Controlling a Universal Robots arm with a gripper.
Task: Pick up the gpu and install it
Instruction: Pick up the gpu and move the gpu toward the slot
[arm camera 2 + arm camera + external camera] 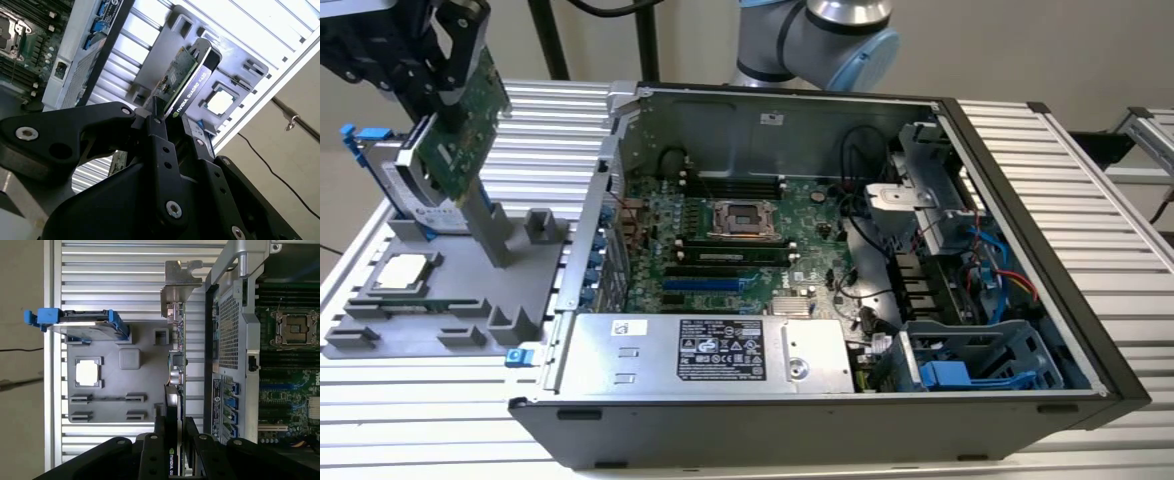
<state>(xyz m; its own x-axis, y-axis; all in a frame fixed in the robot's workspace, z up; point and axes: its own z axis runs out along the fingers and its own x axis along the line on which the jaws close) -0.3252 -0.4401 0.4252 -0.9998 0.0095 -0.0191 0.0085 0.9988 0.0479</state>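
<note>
The gripper [443,62] is up at the far corner on the exterior view's left, its fingers [159,131] closed tight on the upper long edge of the gpu [458,115], one finger on each face. The card hangs from that grip a little tilted, green board showing in the exterior view, with its bracket [487,232] at the far end. It hangs over the grey tray [474,300], at the tray's side nearest the case [787,425]; whether the card's low end touches the tray I cannot tell. In the first wrist view the card runs edge-on between tray and case wall, apart from the wall. On the tray the drive [403,190] stands on edge in its blue frame, just beside the card on the side away from the case, and the CPU [403,271] lies flat in its pocket nearer to me. The case lies open on its side on the slatted table [1067,180], to the exterior view's right of the tray. Inside it I see the motherboard [720,250], and the power supply [707,352] sits along the near wall.
</note>
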